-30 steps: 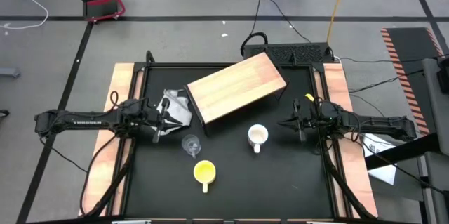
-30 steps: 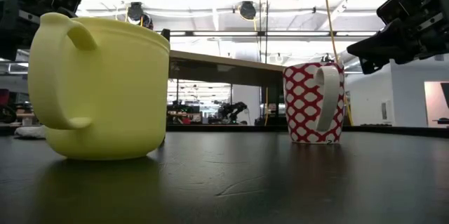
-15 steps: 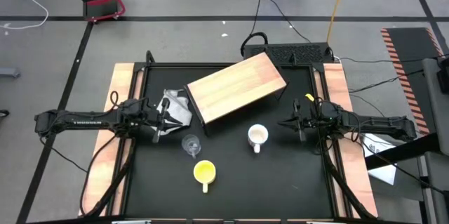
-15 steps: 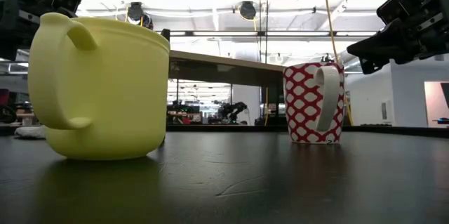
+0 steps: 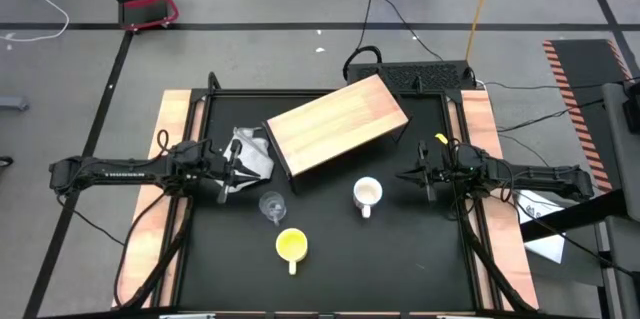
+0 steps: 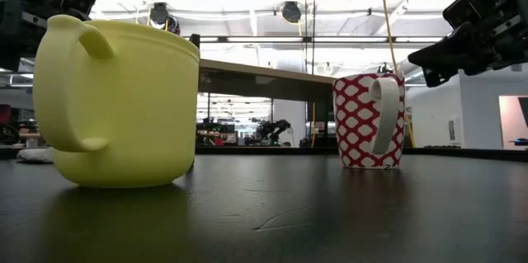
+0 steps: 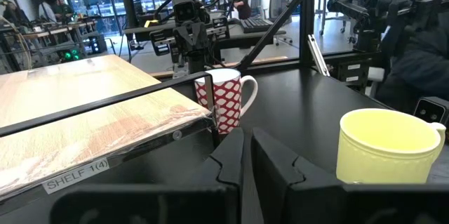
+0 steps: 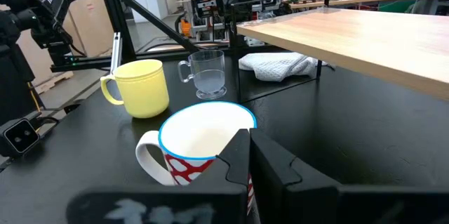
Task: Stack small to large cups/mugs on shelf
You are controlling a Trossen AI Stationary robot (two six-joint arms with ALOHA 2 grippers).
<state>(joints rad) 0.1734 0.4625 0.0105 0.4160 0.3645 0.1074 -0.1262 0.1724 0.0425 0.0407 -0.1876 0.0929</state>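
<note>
The wood-topped shelf [image 5: 335, 124] stands slantwise at the table's far middle. The clear glass cup [image 5: 272, 205], the yellow mug [image 5: 291, 245] and the white mug with the red pattern [image 5: 367, 194] stand upright on the black tabletop in front of it. My left gripper [image 5: 232, 172] hovers shut and empty over the table's left part, beside the glass cup. My right gripper [image 5: 420, 174] hovers shut and empty to the right of the white mug. The right wrist view shows the white mug [image 8: 203, 143] just ahead of the fingers, with the yellow mug [image 8: 144, 87] and the glass cup [image 8: 207, 73] beyond.
A white-grey cloth [image 5: 250, 154] lies crumpled on the table at the shelf's left end, close to my left gripper. Wooden strips [image 5: 175, 129] border the table's left and right sides. Bare black tabletop lies near the front edge around the yellow mug.
</note>
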